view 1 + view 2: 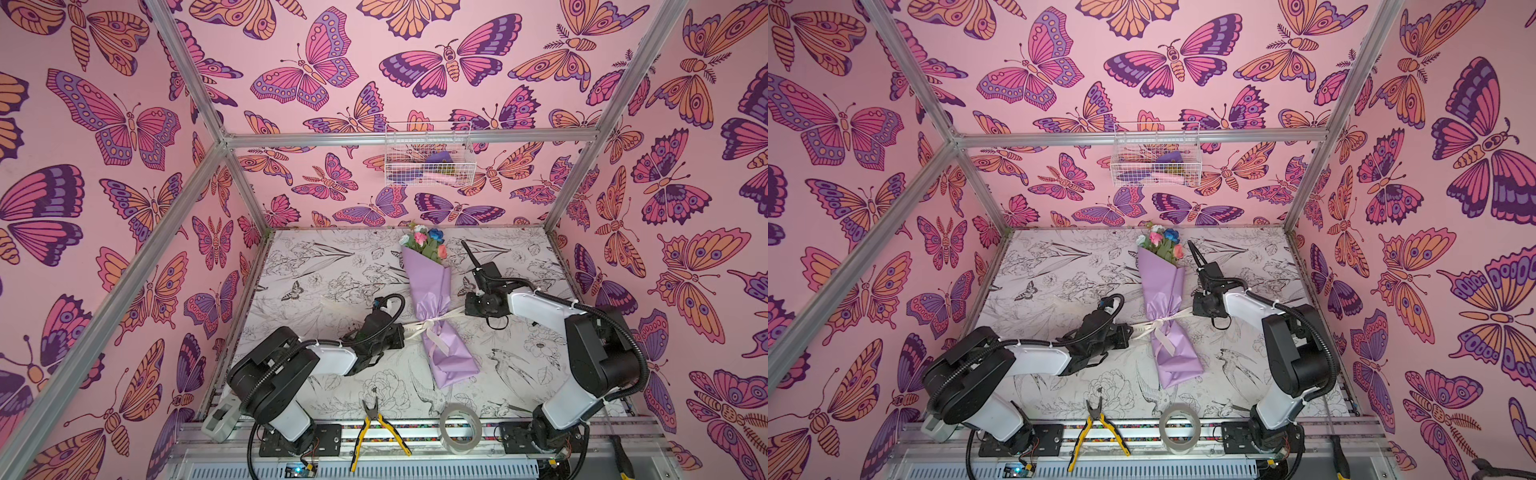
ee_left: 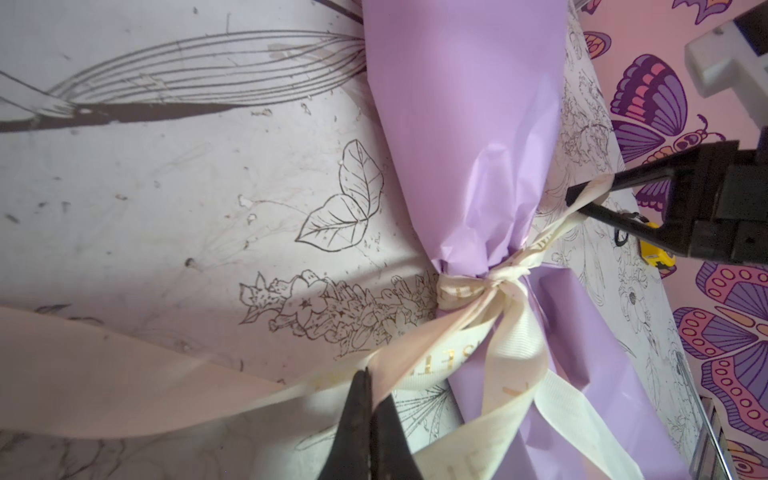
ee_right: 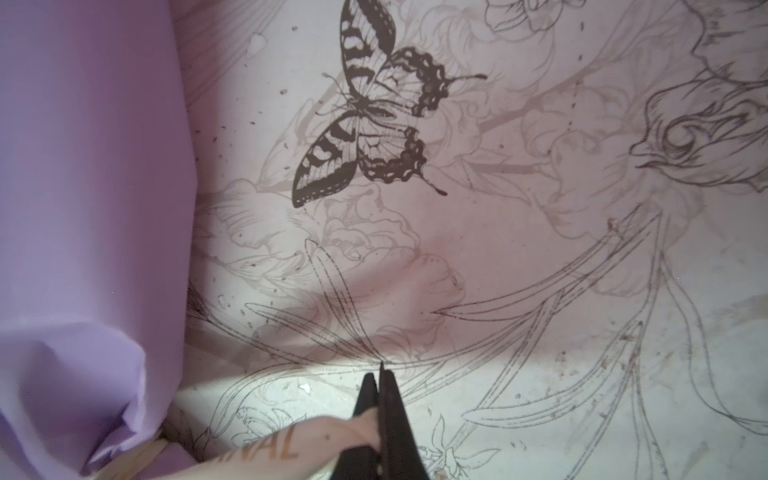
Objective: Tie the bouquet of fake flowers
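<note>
The bouquet lies lengthwise on the printed table in both top views, a lilac paper cone. The fake flowers poke out of its far, wide end. A cream ribbon is knotted round its narrow waist, with the knot close in the left wrist view. My left gripper is shut on the ribbon end that runs left of the knot. My right gripper is shut on the other ribbon end, right of the cone. Both ends are stretched sideways, away from the knot.
Yellow-handled pliers and a roll of clear tape lie at the table's front edge. A grey tape dispenser sits by the left arm's base. A white wire basket hangs on the back wall. A screwdriver lies front right.
</note>
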